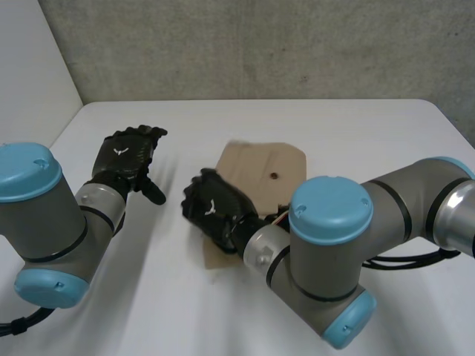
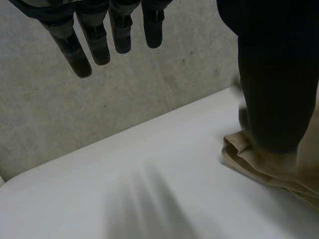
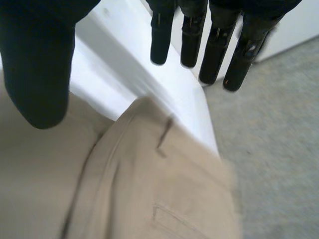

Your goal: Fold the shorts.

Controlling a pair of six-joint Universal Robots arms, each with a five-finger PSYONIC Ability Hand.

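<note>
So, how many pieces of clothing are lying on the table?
1: beige shorts in the middle of the table, partly under the right robot hand. The right arm may hide something more.

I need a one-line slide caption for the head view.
The right hand, open, over the near corner of the beige shorts; the left hand, open, apart from them above the white table.

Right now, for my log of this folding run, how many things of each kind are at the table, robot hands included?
tan shorts: 1
black hands: 2, the left hand and the right hand
white table: 1
Total: 4
</note>
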